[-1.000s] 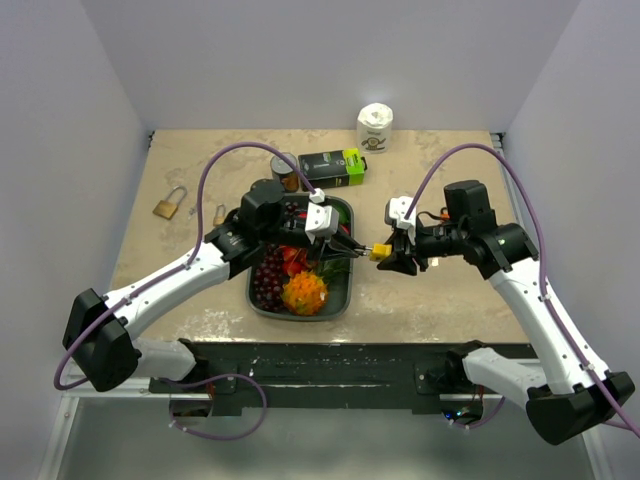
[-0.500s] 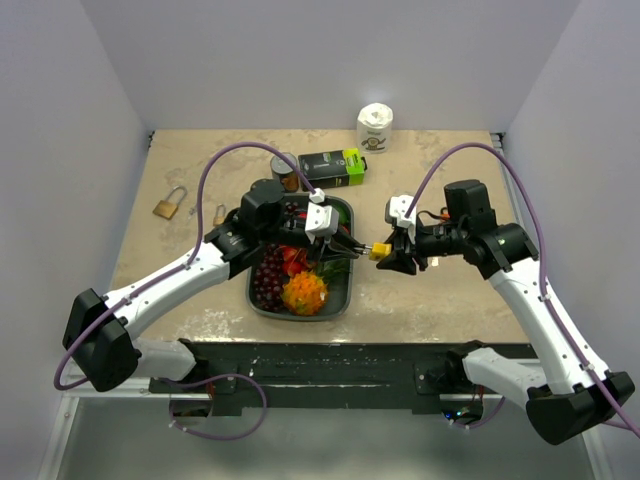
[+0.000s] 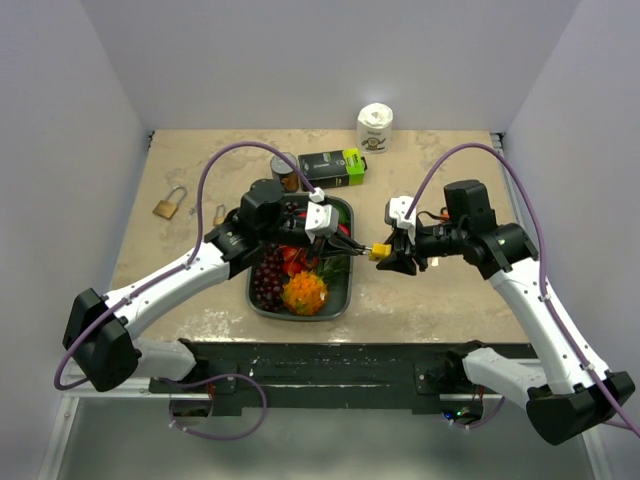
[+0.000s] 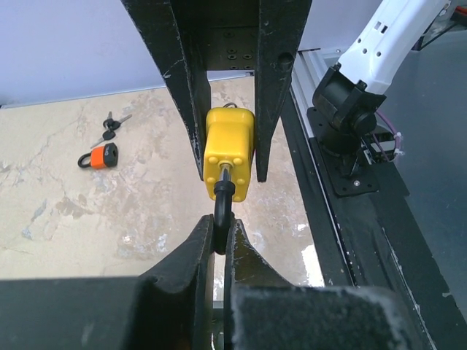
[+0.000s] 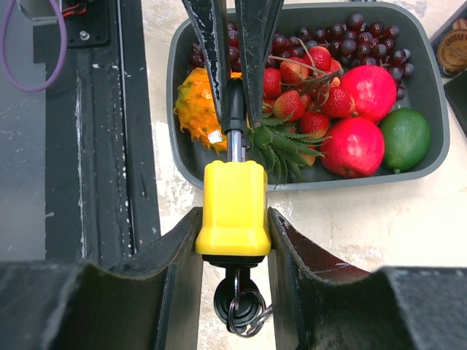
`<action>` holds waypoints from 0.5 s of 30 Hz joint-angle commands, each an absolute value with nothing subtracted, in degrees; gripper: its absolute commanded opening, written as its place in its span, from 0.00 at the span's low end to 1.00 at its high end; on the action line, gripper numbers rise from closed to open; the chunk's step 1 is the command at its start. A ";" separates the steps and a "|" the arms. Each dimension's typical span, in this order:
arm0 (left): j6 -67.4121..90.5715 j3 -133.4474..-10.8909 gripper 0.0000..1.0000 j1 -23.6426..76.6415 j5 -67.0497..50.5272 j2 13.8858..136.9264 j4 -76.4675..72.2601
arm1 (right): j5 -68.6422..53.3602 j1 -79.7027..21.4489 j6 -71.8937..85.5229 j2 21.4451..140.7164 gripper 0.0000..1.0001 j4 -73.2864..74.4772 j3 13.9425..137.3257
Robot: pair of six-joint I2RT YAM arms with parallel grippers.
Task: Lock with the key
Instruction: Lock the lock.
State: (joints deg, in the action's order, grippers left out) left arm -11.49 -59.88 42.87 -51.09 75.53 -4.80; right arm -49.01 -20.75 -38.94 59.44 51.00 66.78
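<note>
A yellow padlock point(image 3: 380, 251) hangs in the air just right of the fruit tray. My right gripper point(image 5: 233, 227) is shut on its body point(image 5: 235, 208). A black-headed key point(image 5: 239, 295) on a ring sticks out of the lock's underside, between the right fingers. The black-sleeved shackle point(image 4: 221, 211) points toward the left arm. My left gripper point(image 4: 219, 235) is shut on the shackle's tip, with both pads pressing it. In the top view the left gripper point(image 3: 352, 246) and the right gripper point(image 3: 386, 253) meet nose to nose over the tray's right rim.
A grey tray point(image 3: 347, 300) of fruit lies under the left arm. A brass padlock point(image 3: 168, 205) and a smaller lock point(image 3: 219, 213) lie at far left. A can point(image 3: 286, 172), a green-black box point(image 3: 332, 166) and a white roll point(image 3: 375, 127) stand at the back. An orange padlock point(image 4: 100, 155) with keys lies on the table.
The left gripper's jaws have closed onto the shackle. Both arms and the padlock have stayed in the same place.
</note>
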 commanded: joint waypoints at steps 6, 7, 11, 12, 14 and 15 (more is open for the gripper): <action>-3.62 -60.21 0.00 47.02 -53.97 78.22 -13.43 | -50.89 -21.97 -40.79 61.52 0.00 43.26 68.47; -2.73 -60.21 0.00 47.46 -53.96 78.48 -14.32 | -50.98 -22.23 -40.61 61.78 0.00 42.63 68.47; -1.50 -60.82 0.00 49.22 -53.35 79.63 -16.61 | -51.15 -23.55 -38.59 62.49 0.00 40.00 68.03; -1.41 -60.99 0.00 49.57 -53.35 80.24 -17.22 | -51.15 -23.82 -38.32 62.58 0.00 38.77 68.03; -1.32 -61.35 0.00 50.62 -53.44 80.77 -17.66 | -50.89 -24.96 -36.66 62.67 0.00 36.92 67.76; -1.41 -61.35 0.00 50.97 -53.52 81.29 -18.19 | -50.80 -25.40 -36.13 62.75 0.00 35.09 67.68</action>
